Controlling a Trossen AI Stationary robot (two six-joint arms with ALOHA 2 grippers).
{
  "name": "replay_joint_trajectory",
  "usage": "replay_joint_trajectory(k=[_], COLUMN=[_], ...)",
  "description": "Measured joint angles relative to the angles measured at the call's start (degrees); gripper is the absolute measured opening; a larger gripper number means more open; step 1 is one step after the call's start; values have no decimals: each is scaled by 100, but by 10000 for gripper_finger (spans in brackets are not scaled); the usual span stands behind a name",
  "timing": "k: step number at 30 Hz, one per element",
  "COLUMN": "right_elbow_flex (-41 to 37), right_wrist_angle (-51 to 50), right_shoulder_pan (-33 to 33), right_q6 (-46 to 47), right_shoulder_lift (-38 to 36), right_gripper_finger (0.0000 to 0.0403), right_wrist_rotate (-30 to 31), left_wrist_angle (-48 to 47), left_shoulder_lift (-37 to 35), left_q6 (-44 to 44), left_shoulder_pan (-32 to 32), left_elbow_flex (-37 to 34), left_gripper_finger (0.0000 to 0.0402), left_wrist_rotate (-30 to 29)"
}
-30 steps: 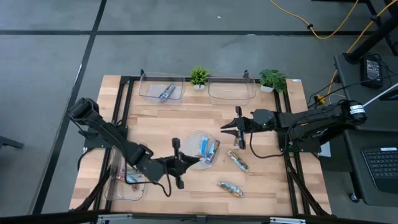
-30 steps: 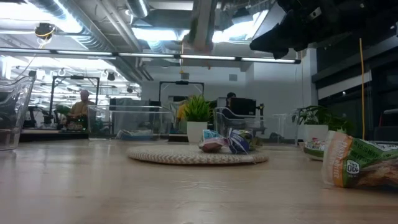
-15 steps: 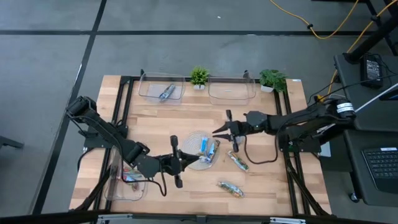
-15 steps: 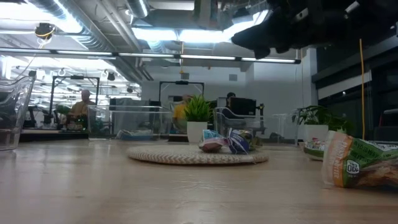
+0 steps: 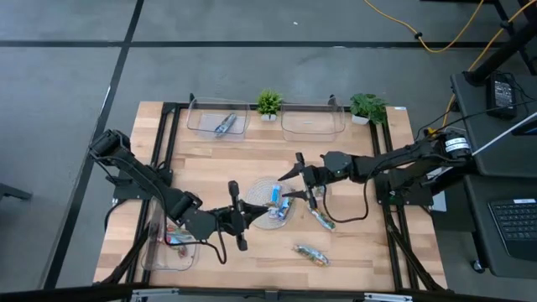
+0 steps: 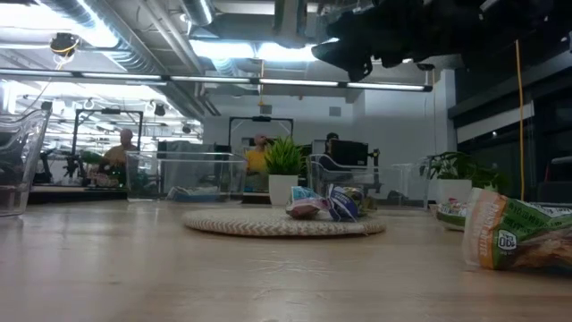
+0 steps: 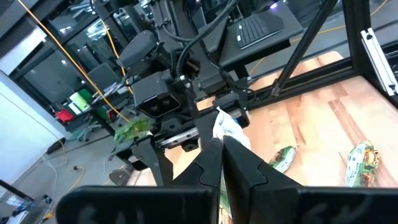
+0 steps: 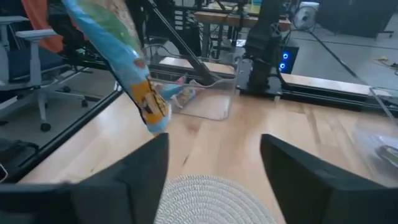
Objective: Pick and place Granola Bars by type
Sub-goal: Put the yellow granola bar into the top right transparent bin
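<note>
1. Light wooden slatted table (image 5: 210, 168). Both dark arms reach inward over it, the left arm from the left edge and the right arm from the right edge.
2. Three clear plastic trays.
   - The far-left tray (image 5: 201, 113) holds one blue/silver bar (image 5: 225, 124).
   - The far-right tray (image 5: 312, 123) stands beside it, with a small potted plant (image 5: 268, 102) between the two.
   - The near-left tray (image 5: 159, 247) lies partly under the left arm and holds red-wrapped bars (image 5: 177, 240).
3. Round pale woven-looking plate (image 5: 262, 189) near the table's middle. A few blue-wrapped bars (image 5: 281, 202) lie on its right half.
4. Right gripper (image 5: 289, 186) hangs above the plate's right edge. Its fingers (image 8: 292, 180) are spread wide, with nothing between them.
5. Left gripper (image 5: 256, 215) sits at the plate's left edge, raised off the table. Its fingers (image 7: 245, 168) are pressed nearly together on the held bar (image 8: 140, 81). This bar has a shiny pale-blue wrapper with a yellow patch and sticks out beyond the fingertips.
6. Two green-wrapped bars lie loose on the wood.
   - One green bar (image 5: 321, 219) is just right of the plate.
   - The other green bar (image 5: 309, 253) is nearer the front edge, apart from the plate.
</note>
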Motion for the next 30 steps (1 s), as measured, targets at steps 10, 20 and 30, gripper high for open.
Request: replay_joint_trajectory(k=[10,20,30], right_elbow_flex=[255,678,1198], right_wrist_angle=[18,6,10], right_shoulder_pan=[270,342,344], right_q6=[-1,-26,-23], right_shoulder_lift=[123,626,1081], right_gripper_finger=[303,301,300], right_wrist_rotate=[-350,-352,-352], left_wrist_angle=[46,464,462], left_shoulder_lift=[4,4,4], left_q6=[150,493,494], left_shoulder_pan=[20,96,96], left_elbow_flex=[0,-2,-2], left_gripper_finger=[2,1,1], left_wrist_rotate=[-60,-73,-27])
